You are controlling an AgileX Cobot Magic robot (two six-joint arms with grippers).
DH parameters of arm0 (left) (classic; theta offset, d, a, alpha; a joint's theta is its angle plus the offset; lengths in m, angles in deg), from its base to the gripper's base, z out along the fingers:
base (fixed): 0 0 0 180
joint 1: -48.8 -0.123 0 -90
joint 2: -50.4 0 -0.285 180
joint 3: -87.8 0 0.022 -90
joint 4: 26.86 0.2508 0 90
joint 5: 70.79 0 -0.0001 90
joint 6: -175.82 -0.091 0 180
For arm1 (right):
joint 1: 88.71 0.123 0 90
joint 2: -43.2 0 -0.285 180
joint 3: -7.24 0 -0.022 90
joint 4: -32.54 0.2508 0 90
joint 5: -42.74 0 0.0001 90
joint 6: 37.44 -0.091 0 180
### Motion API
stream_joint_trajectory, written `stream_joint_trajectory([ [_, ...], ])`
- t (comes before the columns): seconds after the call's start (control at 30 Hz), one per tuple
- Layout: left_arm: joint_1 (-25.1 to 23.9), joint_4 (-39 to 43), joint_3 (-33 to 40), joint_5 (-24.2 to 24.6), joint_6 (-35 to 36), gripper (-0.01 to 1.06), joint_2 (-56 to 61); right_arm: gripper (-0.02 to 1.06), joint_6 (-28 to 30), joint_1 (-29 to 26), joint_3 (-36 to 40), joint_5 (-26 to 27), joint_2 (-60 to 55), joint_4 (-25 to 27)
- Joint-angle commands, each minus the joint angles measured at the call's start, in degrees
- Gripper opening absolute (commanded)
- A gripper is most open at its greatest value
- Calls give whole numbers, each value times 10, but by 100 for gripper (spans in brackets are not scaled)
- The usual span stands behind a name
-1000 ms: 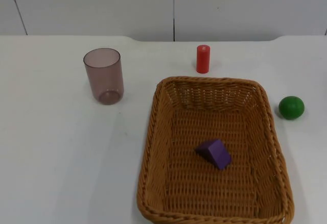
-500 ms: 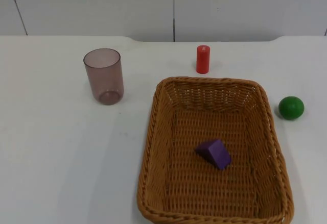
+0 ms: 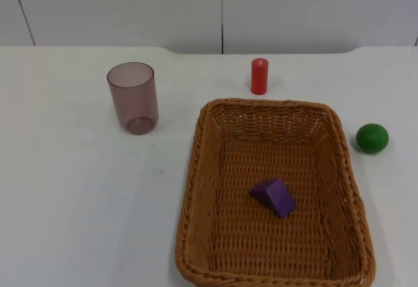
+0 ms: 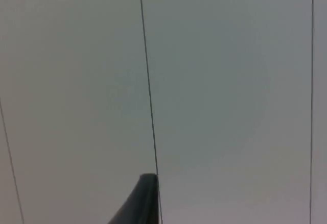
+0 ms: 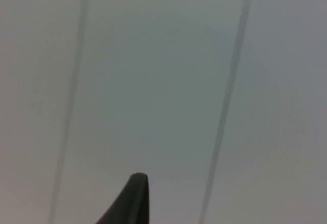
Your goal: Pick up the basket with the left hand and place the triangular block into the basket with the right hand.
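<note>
A brown wicker basket (image 3: 196, 189) rests on the white table (image 3: 78, 202), right of centre and near the front edge. Inside it, around the middle of its floor, lies a purple triangular block (image 3: 274, 196). My left gripper (image 4: 145, 203) is held away from the table and faces the grey partition wall (image 4: 230, 81), with nothing near it. My right gripper (image 5: 134, 201) likewise faces the wall panels (image 5: 153, 81), far from the basket. Both arms are moving.
A translucent brownish cup (image 3: 133, 97) stands upright to the left of the basket. A red cylinder (image 3: 259, 76) stands just behind the basket's far rim. A green ball (image 3: 372, 137) lies to the right of the basket.
</note>
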Motion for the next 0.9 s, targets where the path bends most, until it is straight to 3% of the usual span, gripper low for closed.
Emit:
stream_joint_trajectory([
  [0.0, -1, -8, -1, 29, -10, 105, 18, 105, 28, 11, 1, -30, 1, 38],
  [0.27, -18, -50, -1, 86, -60, 105, 102, 105, 14, 25, 1, -61, 66, 28],
  [0.37, -18, -54, -1, 85, -68, 105, 119, 105, -21, 25, -4, -76, 71, -1],
  [0.5, -18, -82, -1, 86, -101, 105, 127, 105, -24, 26, -25, -93, 71, 1],
  [0.73, -18, -73, -1, 87, -100, 105, 135, 105, -28, 26, -43, -102, 71, -8],
  [0.87, -16, -59, -1, 96, -89, 105, 139, 105, -71, 26, -45, -133, 71, -30],
])
